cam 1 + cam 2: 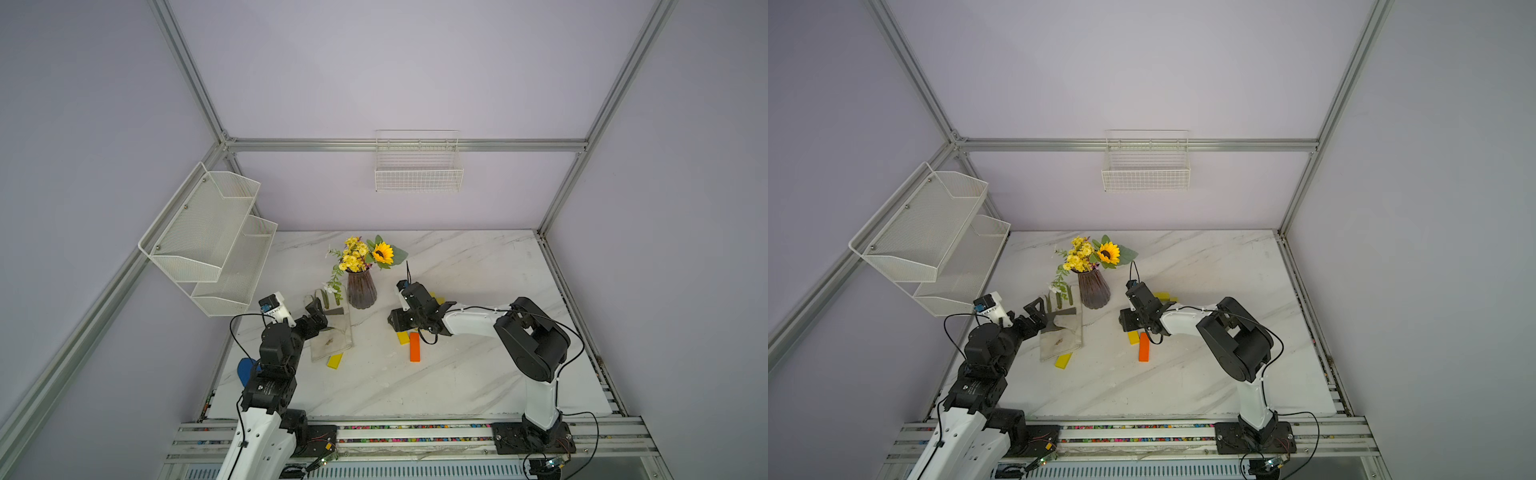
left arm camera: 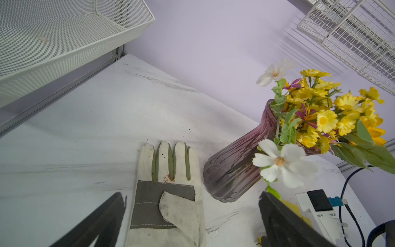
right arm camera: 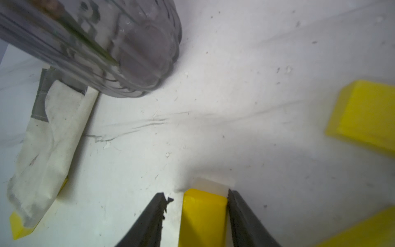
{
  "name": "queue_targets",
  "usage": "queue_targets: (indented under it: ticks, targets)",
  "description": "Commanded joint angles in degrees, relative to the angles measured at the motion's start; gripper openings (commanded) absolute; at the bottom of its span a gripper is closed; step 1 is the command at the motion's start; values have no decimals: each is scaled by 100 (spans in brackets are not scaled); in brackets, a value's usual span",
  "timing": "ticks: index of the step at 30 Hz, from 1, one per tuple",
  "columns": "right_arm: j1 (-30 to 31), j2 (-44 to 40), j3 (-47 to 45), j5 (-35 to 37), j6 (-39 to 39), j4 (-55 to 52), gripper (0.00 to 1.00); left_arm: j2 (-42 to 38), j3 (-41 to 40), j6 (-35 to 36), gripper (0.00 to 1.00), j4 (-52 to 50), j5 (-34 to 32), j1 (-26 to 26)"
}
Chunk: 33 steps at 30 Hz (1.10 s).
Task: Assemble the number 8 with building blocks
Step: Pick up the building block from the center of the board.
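While the left gripper (image 2: 192, 195) is hovering over the work glove (image 2: 168, 192) with its jaws spread wide and nothing between them, the right gripper (image 3: 196, 194) is reaching down to the marble table (image 1: 478, 374). Its jaws are standing partly open around a yellow block (image 3: 203, 218). One finger is touching the block's side, and the other is standing clear of it with a strip of table showing between. This block is lying flat, its long axis running in line with the fingers and its end pointing out past the fingertips. In both top views its near end is showing from under the gripper, just beside the orange block (image 1: 414, 347). The orange block is lying flat with its long axis running from near to far across the table. A second yellow block (image 1: 335, 360) is lying diagonally at the glove's cuff, one end tucked beneath it. More yellow blocks (image 1: 1166, 296) are showing behind the right gripper, to the right of the vase (image 1: 361, 291), largely hidden by the arm.
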Motion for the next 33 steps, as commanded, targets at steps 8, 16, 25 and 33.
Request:
queue_targets:
  ticks: [8,16,25,33]
  targets:
    - [438,4,-99,708,-107,-1040,60,-174,28,-68,100,192,42,9]
    - [615,-38,-149,1065,-108,-1325,38,-306,34,-84,100,185,36,11]
    - [745,-22,155,760,-136,-1291,5,-330,18,-98,100,210,28,1]
    - [815,-1068,-5,462,47,-1234,3,-370,5,-105,100,192,-2,4]
